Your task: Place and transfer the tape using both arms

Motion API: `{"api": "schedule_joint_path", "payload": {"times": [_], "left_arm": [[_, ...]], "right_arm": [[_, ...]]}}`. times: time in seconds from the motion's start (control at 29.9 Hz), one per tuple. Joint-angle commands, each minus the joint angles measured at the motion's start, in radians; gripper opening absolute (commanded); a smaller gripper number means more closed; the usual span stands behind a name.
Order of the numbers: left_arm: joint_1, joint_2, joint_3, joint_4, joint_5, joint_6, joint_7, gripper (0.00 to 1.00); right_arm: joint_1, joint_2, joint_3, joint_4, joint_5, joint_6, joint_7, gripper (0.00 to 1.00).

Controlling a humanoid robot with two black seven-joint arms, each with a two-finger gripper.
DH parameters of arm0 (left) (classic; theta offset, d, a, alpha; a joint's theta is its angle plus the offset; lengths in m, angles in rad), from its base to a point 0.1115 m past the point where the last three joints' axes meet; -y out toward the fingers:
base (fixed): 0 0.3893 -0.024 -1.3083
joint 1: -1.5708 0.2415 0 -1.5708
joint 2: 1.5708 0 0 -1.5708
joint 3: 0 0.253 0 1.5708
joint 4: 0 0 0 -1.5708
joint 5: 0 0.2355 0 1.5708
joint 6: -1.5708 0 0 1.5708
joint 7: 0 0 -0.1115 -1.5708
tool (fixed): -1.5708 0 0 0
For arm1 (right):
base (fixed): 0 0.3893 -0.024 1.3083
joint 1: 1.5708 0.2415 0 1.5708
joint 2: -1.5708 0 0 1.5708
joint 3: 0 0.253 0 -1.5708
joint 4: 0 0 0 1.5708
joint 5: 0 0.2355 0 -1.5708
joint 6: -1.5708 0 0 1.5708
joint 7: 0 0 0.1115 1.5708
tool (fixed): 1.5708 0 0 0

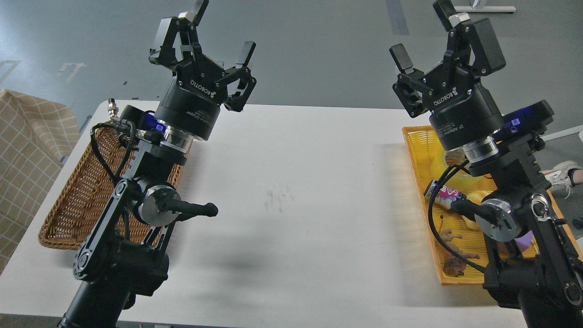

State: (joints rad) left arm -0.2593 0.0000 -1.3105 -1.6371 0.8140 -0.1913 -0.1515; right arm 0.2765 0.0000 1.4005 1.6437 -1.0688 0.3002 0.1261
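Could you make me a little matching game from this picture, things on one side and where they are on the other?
Things:
1. wicker basket
2. tape
3. left tool
4. toy dog

Places:
A. raised open above the table's left side
B. far part of the orange tray, behind the right arm
C. on the table's left edge
D. near end of the orange tray

Pairs: 1-C, 2-B, 3-A, 4-D

Robot lab, white table (291,182), grey taped floor (319,45), wicker basket (73,196)
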Motion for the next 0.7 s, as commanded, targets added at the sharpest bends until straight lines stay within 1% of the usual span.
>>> {"api": "schedule_joint_path", "payload": {"times": [0.0,0.07,0.13,0.2,0.23,0.27,0.3,0.33,0.37,0.4,0.43,0.57,0.67], "left_arm": [[0.009,0.000,-0.001,-0.012,0.005,-0.004,0.004,0.98],[0.017,0.000,-0.004,-0.012,0.005,-0.004,0.003,0.98],[0.023,0.000,-0.006,-0.013,0.005,-0.004,0.003,0.98],[0.025,0.000,-0.006,-0.015,0.005,-0.007,0.000,0.98],[0.025,0.000,-0.004,-0.026,0.005,-0.013,-0.003,0.98],[0.025,0.000,-0.004,-0.033,0.005,-0.016,-0.003,0.98],[0.025,0.000,-0.004,-0.047,0.005,-0.023,-0.003,0.98],[0.025,0.000,-0.006,-0.050,0.005,-0.027,-0.005,0.98],[0.025,0.000,-0.006,-0.052,0.005,-0.030,-0.003,0.98],[0.025,0.000,-0.009,-0.052,0.005,-0.027,-0.002,0.98],[0.026,0.000,-0.012,-0.050,0.005,-0.025,0.000,0.98],[0.029,0.000,-0.013,-0.049,0.005,-0.020,0.004,0.98],[0.029,0.000,-0.012,-0.049,0.008,-0.013,0.006,0.98]], "right_arm": [[-0.020,0.000,0.015,0.001,0.001,0.000,0.003,1.00],[-0.020,0.000,0.037,0.004,0.004,-0.001,0.013,1.00],[-0.017,0.000,0.046,0.016,0.004,-0.001,0.014,1.00],[-0.008,0.000,0.045,0.024,0.012,0.004,-0.014,1.00],[0.004,0.000,0.052,0.006,0.057,0.007,-0.058,1.00],[0.018,0.000,0.061,-0.008,0.096,0.008,-0.090,1.00],[0.035,0.000,0.087,-0.019,0.190,0.020,-0.156,1.00],[0.041,0.000,0.092,-0.021,0.229,0.034,-0.180,1.00],[0.052,0.000,0.094,-0.030,0.262,0.054,-0.193,1.00],[0.065,-0.015,0.095,-0.039,0.292,0.080,-0.191,1.00],[0.084,-0.055,0.095,-0.042,0.290,0.086,-0.184,1.00],[0.109,-0.060,0.095,-0.039,0.282,0.076,-0.184,1.00],[0.116,-0.060,0.092,-0.044,0.282,-0.027,-0.189,1.00]]}}
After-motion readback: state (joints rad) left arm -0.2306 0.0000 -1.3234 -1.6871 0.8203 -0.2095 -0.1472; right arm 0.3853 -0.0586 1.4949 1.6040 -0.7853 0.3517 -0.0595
